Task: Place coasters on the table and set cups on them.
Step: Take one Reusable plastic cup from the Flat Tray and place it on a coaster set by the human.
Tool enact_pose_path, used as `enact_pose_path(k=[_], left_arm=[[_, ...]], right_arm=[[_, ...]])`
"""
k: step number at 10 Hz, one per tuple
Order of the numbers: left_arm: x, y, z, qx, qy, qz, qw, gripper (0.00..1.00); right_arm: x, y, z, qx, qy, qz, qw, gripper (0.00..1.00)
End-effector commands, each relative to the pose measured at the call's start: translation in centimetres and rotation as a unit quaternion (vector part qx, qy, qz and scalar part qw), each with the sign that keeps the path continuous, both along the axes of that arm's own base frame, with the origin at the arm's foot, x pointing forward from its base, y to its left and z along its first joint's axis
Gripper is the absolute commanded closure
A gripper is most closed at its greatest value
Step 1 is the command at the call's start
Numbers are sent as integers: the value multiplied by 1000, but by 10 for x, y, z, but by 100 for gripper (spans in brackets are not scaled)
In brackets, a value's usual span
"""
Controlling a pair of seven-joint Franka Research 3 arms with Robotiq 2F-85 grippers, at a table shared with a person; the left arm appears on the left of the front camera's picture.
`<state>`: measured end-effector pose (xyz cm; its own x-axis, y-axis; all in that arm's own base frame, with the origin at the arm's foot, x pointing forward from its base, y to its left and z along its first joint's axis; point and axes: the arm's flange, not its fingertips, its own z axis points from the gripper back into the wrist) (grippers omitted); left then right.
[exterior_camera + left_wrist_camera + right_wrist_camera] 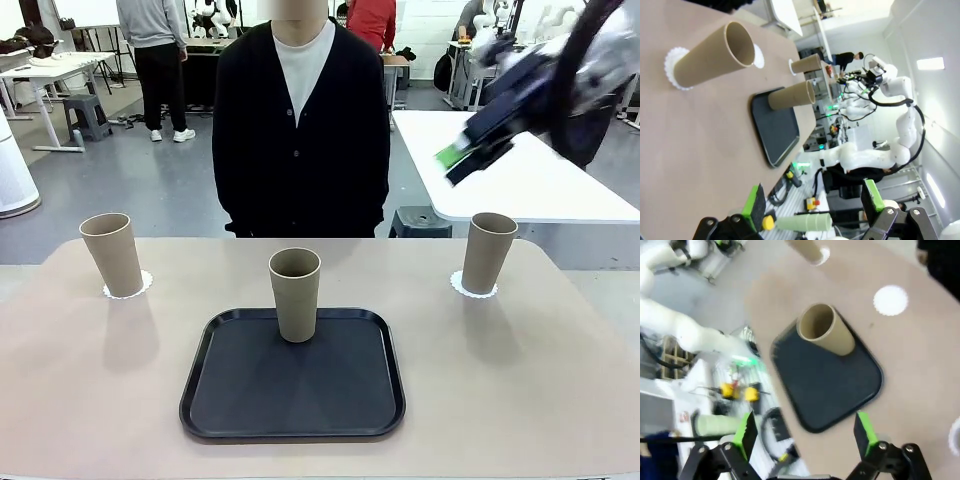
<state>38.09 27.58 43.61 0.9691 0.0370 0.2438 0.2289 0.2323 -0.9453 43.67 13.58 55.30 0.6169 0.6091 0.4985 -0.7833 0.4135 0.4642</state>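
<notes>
On the beige surface (560, 400) two places are ready: the left cup (112, 255) stands on the left coaster (128, 289) near the far left corner, and the right cup (490, 252) stands on the right coaster (462, 287) near the far right corner. I judge one step is left, because the third cup (295, 293) stands on the black tray (290, 400) at its far edge, while the third coaster (890, 300) lies bare between tray and far edge. My left tool (813, 199) and right tool (455, 158) are both spread wide and carry nothing, the right one raised high above the right part of the surface.
</notes>
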Motion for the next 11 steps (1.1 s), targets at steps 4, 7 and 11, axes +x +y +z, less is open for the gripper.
enact_pose_path(k=[4, 7, 11], left_arm=[[-1, 1, 4, -3, 1, 2, 1000, 0], [-1, 1, 4, -3, 1, 2, 1000, 0], [-1, 1, 4, -3, 1, 2, 1000, 0]], right_arm=[[-4, 27, -88, -74, -135, 87, 984, 0], [-6, 31, -93, -89, -129, 87, 984, 0], [-6, 31, -93, -89, -129, 87, 984, 0]])
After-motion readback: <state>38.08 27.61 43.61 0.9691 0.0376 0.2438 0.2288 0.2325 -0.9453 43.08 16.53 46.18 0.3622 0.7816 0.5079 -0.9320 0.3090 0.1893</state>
